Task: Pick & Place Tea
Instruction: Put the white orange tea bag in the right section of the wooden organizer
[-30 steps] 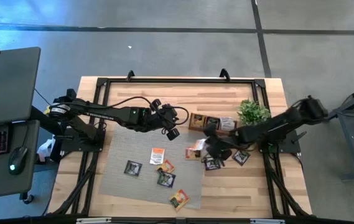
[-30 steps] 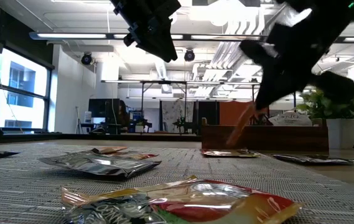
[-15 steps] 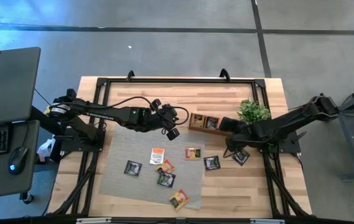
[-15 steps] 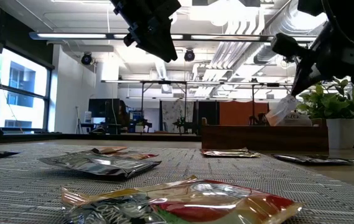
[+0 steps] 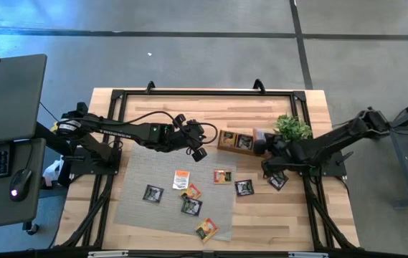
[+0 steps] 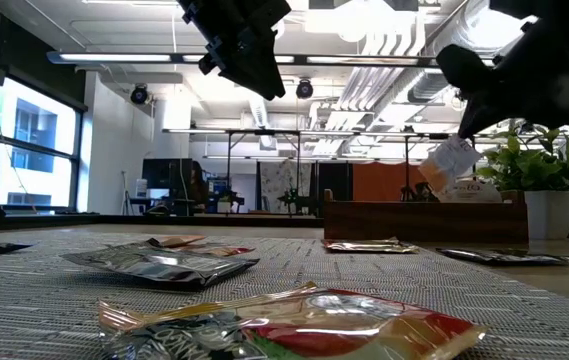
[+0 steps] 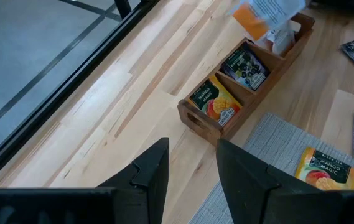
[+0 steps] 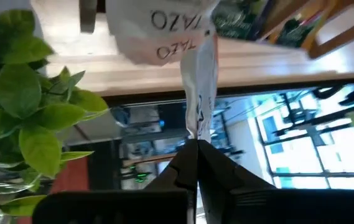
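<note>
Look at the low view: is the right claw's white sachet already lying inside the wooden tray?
No. The right claw holds the white sachet in the air above the wooden tray, pinched by its top edge.

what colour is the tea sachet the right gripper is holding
White with orange print; the sachet shows best in the left wrist view.

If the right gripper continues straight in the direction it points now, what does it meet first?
Probably the wooden tray: the right gripper, shut on a white sachet, points at its end compartment, though depth is unclear.
</note>
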You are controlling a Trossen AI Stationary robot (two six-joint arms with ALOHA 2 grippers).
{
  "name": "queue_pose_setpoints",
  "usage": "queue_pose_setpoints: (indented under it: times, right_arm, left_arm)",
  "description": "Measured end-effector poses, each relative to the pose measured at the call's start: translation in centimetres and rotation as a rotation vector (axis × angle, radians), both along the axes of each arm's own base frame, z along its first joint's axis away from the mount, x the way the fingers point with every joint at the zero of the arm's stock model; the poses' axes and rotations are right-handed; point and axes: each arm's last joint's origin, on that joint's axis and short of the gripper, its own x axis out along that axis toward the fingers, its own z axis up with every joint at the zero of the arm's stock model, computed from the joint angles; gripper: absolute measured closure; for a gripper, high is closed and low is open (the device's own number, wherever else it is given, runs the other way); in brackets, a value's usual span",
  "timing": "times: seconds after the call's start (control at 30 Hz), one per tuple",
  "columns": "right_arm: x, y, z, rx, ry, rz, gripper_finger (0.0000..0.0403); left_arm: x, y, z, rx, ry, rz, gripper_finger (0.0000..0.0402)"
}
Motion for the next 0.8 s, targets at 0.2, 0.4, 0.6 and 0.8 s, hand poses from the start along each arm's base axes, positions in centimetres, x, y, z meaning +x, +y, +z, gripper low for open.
queue_pose_setpoints:
  times: [0.2, 0.4, 0.6, 0.8]
  right_arm:
    - [-0.2, 2.4, 0.2, 0.021, -0.135, 0.074, 0.0401]
    - [-1.1, 4.5, 0.3, 0.069, -0.269, 0.112, 0.0401]
    - [-2.3, 4.3, 0.1, 0.090, -0.268, 0.056, 0.0401]
    - [-1.2, 5.2, -0.4, 0.601, -0.559, -0.299, 0.0401]
  left_arm:
    - [0.0, 0.0, 0.0, 0.000, 0.000, 0.000, 0.0270]
    - [0.0, 0.0, 0.0, 0.000, 0.000, 0.000, 0.0270]
    - [0.0, 0.0, 0.0, -0.005, -0.005, 0.005, 0.0270]
    - [0.0, 0.0, 0.0, -0.007, -0.006, 0.007, 0.0270]
